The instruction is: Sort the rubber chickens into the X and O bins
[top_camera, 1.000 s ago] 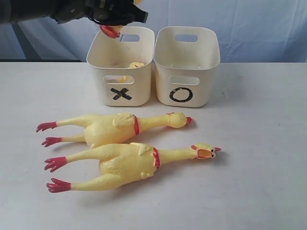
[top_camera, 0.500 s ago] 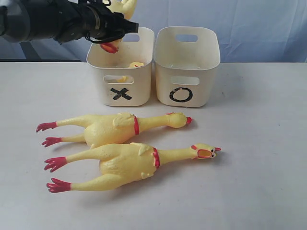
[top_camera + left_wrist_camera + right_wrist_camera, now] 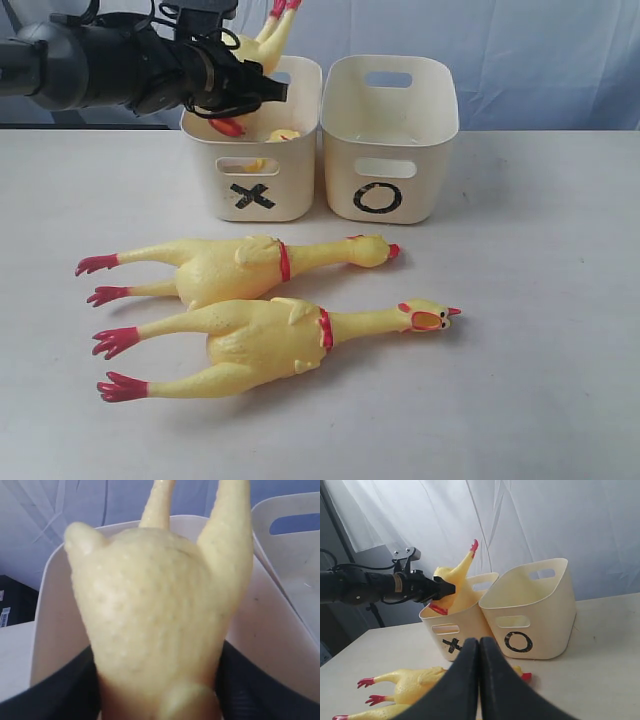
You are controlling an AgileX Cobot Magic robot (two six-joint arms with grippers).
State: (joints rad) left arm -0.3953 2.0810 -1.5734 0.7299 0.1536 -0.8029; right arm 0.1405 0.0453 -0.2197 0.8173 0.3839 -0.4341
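Observation:
My left gripper (image 3: 240, 92) is opening around the smaller rubber chicken (image 3: 256, 45), which hangs head down into the X bin (image 3: 300, 160) with its red feet pointing up. The chicken's red beak is below the bin's rim. Its yellow body (image 3: 160, 615) fills the left wrist view between the black fingers (image 3: 55, 695). The O bin (image 3: 432, 150) stands right beside the X bin. Two long rubber chickens (image 3: 235, 268) (image 3: 265, 340) lie side by side on the table in front of the bins. My right gripper (image 3: 480, 647) is shut and holds nothing; it is out of the exterior view.
A small yellow shape (image 3: 283, 135) shows inside the X bin; I cannot tell what it is. The white table (image 3: 540, 330) stretches to the right of the chickens. A blue cloth backdrop (image 3: 540, 60) hangs behind the bins.
My left arm has come down and forward with the small chicken. Its head has dropped from about the X bin's rim to inside the bin. The long chickens have not moved.

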